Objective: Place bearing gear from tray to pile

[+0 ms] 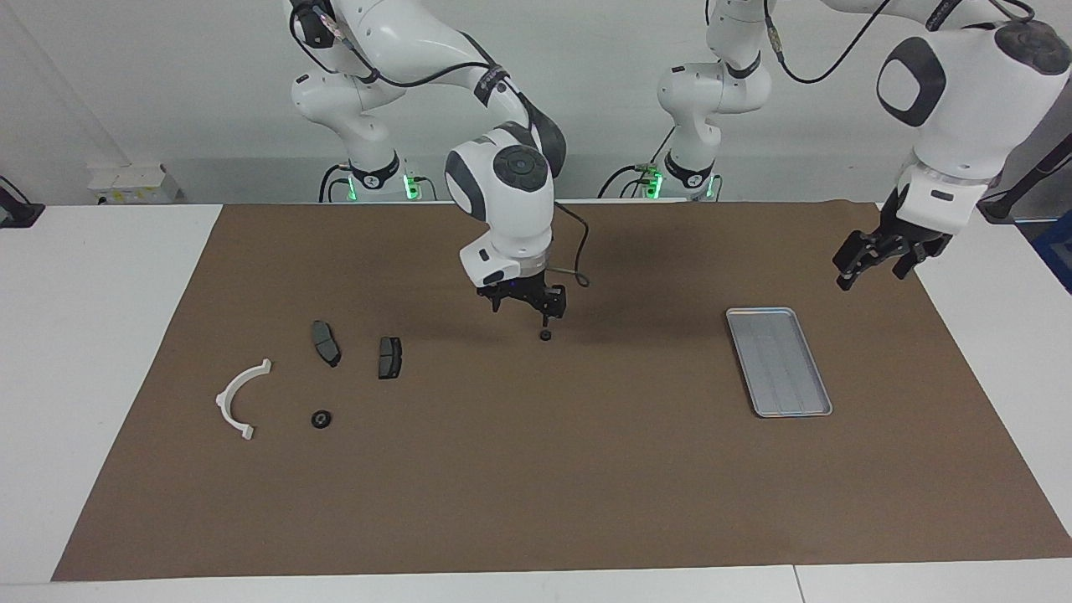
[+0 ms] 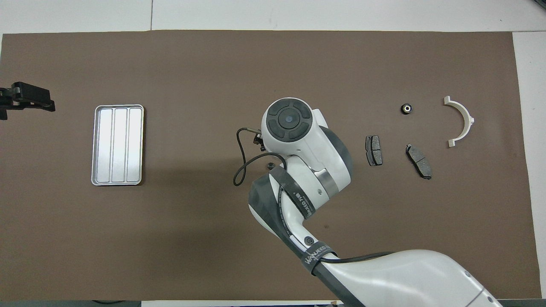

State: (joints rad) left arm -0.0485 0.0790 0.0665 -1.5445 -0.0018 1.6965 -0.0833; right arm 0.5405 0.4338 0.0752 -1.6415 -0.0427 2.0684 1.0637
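**Entry: bearing gear transfer, tray to pile**

Arms. The right gripper (image 1: 523,308) hung low over the middle of the brown mat (image 1: 536,486), fingers released and holding nothing, directly above and just short of the bearing gear (image 1: 545,336). The left gripper (image 1: 873,272) waited raised over the mat's edge at the left arm's end of the worktop. Its fingers looked parted and carried nothing.

Task's thing. The bearing gear lay on the bare mat between the tray (image 1: 779,362) and the pile, well apart from both. Nothing lay in the tray.

Pile, toward the right arm's end:
- Nearest the robots were two dark brake pads (image 1: 325,342) (image 1: 389,357), lying side by side.
- Farther out lay the white semicircular bracket (image 1: 239,400).
- A second small bearing (image 1: 321,418) lay beside the bracket.

Step in hand, as judged: a hand-over by way of the mat, with the right arm set to pick the gear up from mid-mat.

Next move, as judged:
- Short descent, fingers straddling the gear.
- Centre carefully. The part is small and round and may skid or roll from an off-centre pinch.
- Close, lift, carry toward the pads and set it down among them.

Surface. The mat was flat and matte and covered most of the white worktop (image 1: 92,352).

Room. A plain white wall stood at the robots' end, green lights showed at both arm bases, and a small white box (image 1: 130,180) sat at the wall.
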